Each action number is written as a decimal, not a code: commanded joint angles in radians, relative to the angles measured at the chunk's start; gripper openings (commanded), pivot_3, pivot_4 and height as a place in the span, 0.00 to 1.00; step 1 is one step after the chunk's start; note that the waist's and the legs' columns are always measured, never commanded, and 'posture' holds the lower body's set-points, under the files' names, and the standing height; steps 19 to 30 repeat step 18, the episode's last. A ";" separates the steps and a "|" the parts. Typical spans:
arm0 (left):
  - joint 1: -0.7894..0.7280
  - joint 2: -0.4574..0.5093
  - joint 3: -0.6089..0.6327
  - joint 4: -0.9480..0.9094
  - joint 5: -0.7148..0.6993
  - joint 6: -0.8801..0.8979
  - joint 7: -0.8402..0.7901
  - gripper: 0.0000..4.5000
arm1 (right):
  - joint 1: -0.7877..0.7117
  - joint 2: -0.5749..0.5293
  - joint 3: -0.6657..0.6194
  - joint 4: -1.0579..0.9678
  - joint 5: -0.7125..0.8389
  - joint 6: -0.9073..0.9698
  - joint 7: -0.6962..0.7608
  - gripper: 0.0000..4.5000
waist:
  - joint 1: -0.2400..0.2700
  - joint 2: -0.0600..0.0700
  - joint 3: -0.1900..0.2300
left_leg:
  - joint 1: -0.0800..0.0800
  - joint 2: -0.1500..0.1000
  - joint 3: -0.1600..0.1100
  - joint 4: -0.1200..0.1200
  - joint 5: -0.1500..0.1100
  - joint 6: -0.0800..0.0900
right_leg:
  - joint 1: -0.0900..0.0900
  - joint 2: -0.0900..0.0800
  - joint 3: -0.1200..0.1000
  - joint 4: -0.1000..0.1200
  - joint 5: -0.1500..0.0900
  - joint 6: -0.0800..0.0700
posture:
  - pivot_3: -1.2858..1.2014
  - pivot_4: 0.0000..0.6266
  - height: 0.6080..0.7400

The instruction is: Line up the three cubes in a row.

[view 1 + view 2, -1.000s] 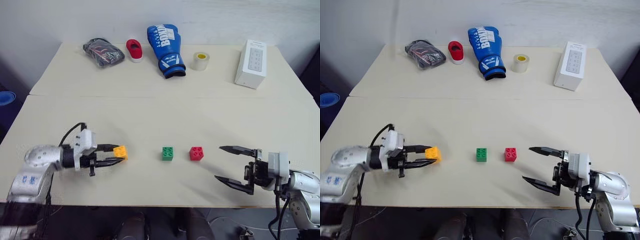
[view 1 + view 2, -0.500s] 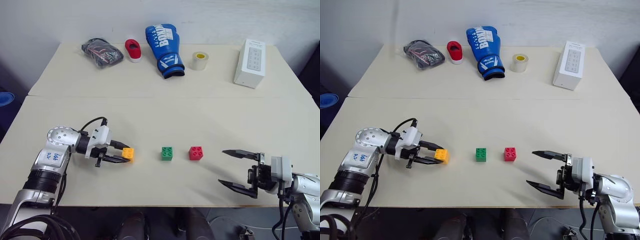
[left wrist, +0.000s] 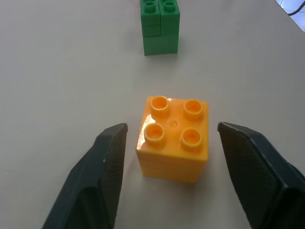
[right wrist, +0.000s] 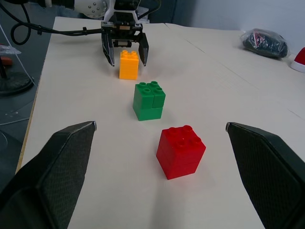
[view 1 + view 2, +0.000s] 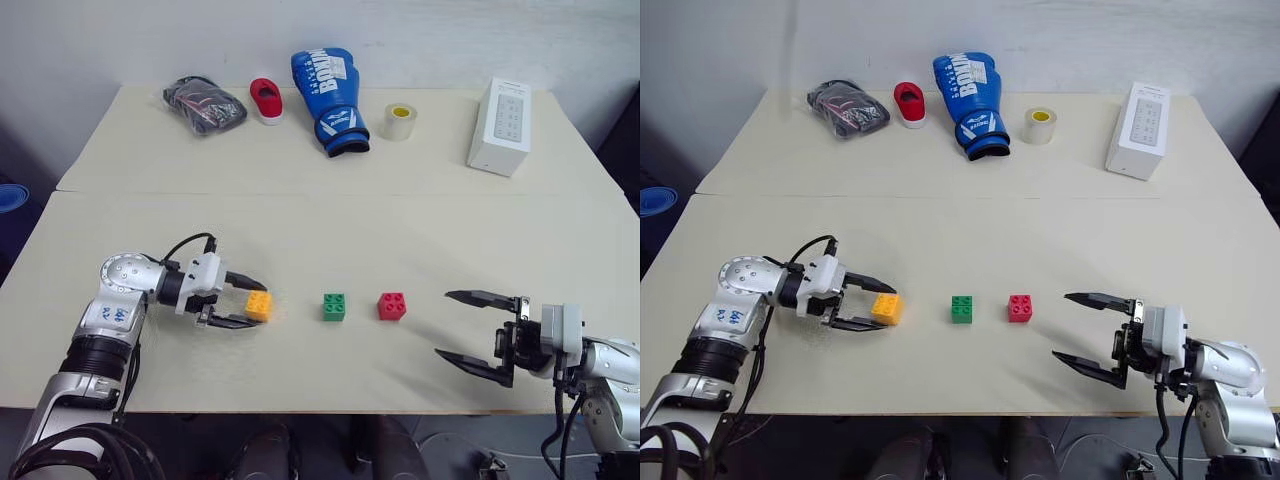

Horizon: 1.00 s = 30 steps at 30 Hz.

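Observation:
Three studded cubes sit on the cream table [image 5: 320, 230] in one left-to-right line: yellow-orange cube [image 5: 259, 305], green cube [image 5: 335, 306], red cube [image 5: 392, 306]. My left gripper [image 5: 255, 304] is open, its fingers [image 3: 102, 162] flanking the yellow-orange cube [image 3: 174, 138] with a gap on each side; that cube rests on the table. The green cube [image 3: 159, 26] lies just beyond it. To the right of the red cube [image 4: 181, 151], my right gripper [image 5: 444, 325] is wide open and empty, pointing left at the row.
Along the table's far edge lie a black bag [image 5: 205, 104], a red-and-white oval object [image 5: 267, 100], a blue boxing glove [image 5: 330, 87], a tape roll [image 5: 401, 122] and a tall white box [image 5: 500, 127]. A seam crosses the table mid-depth.
My left gripper carried the yellow-orange cube rightward toward the green one, then opened and let it go on the table. The right gripper has stayed put.

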 commanded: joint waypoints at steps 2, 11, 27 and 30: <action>0.111 0.114 0.135 -0.147 -0.093 0.068 0.007 0.81 | -0.043 -0.083 -0.051 -0.013 0.035 0.046 0.019 1.00 | -0.013 0.000 0.000 | 0.000 0.000 0.001 0.000 0.000 0.000 | -0.001 0.000 0.001 0.000 0.000 0.000 | 0.52 0.24 1.00; 0.492 0.288 0.500 -0.444 -0.195 0.309 0.155 0.81 | -0.134 -0.322 -0.101 0.028 0.050 0.155 0.152 1.00 | -0.004 0.002 0.002 | 0.000 0.002 -0.002 -0.001 0.000 -0.001 | 0.000 -0.002 0.000 -0.006 0.000 -0.001 | 0.52 0.24 1.00; 0.619 0.233 0.576 -0.467 -0.174 0.291 0.258 0.81 | -0.337 -0.343 -0.043 0.226 -0.033 0.093 0.206 1.00 | -0.004 0.002 0.002 | 0.000 0.002 -0.001 -0.002 -0.002 -0.003 | -0.002 -0.002 0.001 -0.005 -0.001 -0.001 | 0.52 0.24 1.00; 0.619 0.233 0.576 -0.467 -0.174 0.291 0.258 0.81 | -0.337 -0.343 -0.043 0.226 -0.033 0.093 0.206 1.00 | -0.004 0.002 0.002 | 0.000 0.002 -0.001 -0.002 -0.002 -0.003 | -0.002 -0.002 0.001 -0.005 -0.001 -0.001 | 0.52 0.24 1.00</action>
